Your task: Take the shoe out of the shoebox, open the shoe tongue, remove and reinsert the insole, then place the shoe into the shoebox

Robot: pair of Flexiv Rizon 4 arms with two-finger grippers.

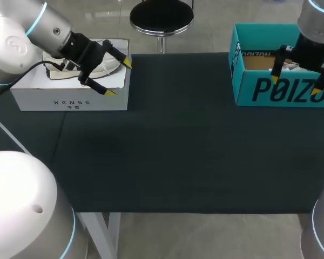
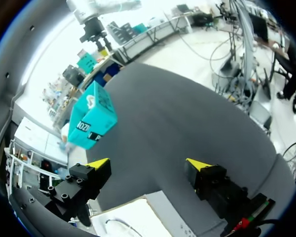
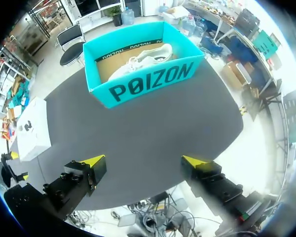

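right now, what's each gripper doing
Left gripper: open, holding nothing.
Right gripper: open, holding nothing.

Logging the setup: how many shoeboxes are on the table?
2. A white shoebox far left, under the left tool; a teal shoebox far right, under the right tool.

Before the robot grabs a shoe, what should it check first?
1. Left fingers open, holding nothing: ok.
2. Right fingers open, holding nothing: ok.
3. Teal shoebox has no lid on, white shoe in plain sight: ok.
4. Right fingers near the teal shoebox: ok.
5. How the shoe on the white shoebox lies under the left arm: cannot tell, partly hidden.
6. Fingers touching a shoe: not ok, none do yet.
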